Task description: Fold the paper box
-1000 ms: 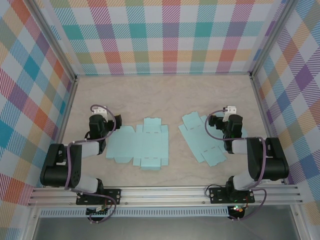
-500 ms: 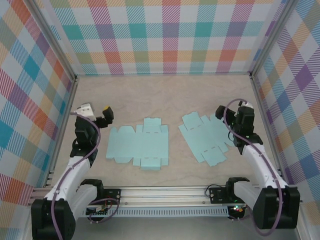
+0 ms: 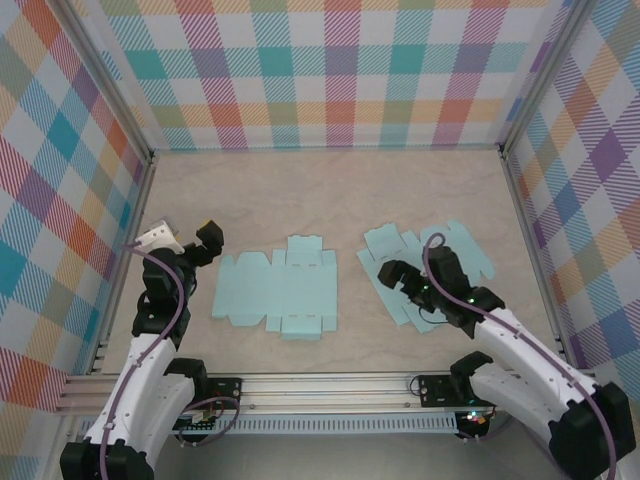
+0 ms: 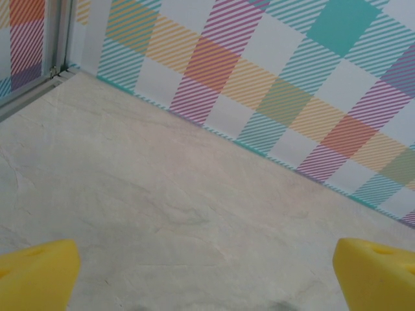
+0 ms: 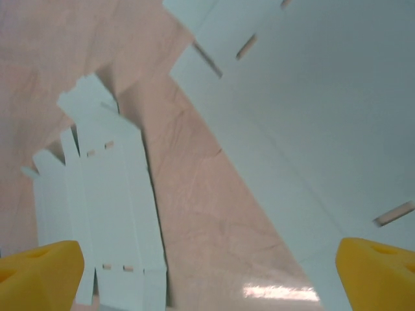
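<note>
The right gripper (image 3: 398,282), yellow foam pads spread wide, hovers over a flat, pale-blue die-cut paper box blank (image 3: 384,243) at 3 o'clock on the pale marble-patterned table (image 3: 330,200). The left gripper (image 3: 200,243), equally agape, sits at 9 o'clock beside a 2nd slotted, unfolded blank (image 3: 285,290).

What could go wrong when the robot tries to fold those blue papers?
The right sheet lies flat on the table, so the open right gripper above it might just slide or crumple it instead of lifting a flap. If it slides left, it could bump the left sheet nearby.
</note>
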### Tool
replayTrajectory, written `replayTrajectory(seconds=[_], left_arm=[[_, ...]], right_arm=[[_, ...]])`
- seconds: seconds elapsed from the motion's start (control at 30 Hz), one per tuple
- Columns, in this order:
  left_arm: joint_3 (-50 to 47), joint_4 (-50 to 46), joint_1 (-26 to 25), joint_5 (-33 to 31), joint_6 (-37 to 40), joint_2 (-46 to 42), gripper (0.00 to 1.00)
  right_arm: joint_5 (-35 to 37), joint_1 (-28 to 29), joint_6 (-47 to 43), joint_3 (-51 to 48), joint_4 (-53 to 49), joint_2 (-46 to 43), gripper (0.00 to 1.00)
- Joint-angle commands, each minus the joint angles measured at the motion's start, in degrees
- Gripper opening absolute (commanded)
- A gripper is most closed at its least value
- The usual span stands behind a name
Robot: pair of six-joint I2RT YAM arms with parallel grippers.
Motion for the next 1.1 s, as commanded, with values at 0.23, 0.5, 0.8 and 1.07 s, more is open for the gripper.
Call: replayTrajectory(seconds=[0.23,0.5,0.8,1.07], left_arm=[[-1.91,0.45,-0.53,3.03,-5.15,-0.36,1.00],[-0.67,-0.58,-0.49,4.44,-4.66,2.59,1.00],[1.55,-1.29,-0.59,9.36,-5.49,7.16,1.00],[6.03,-9.24,-2.90,15.99,-5.51,14.02,1.00]], right_arm=[[-4.28,12.52,9.96,3.68,17.25,20.48,0.96],[-12.65,13.80,10.62,9.20,24.26,35.28,0.74],[-4.99,14.21,-0.22,17.22,11.71,36.79,0.77],[-5.07,8.03,-15.90,26.25,8.58,42.58,0.78]])
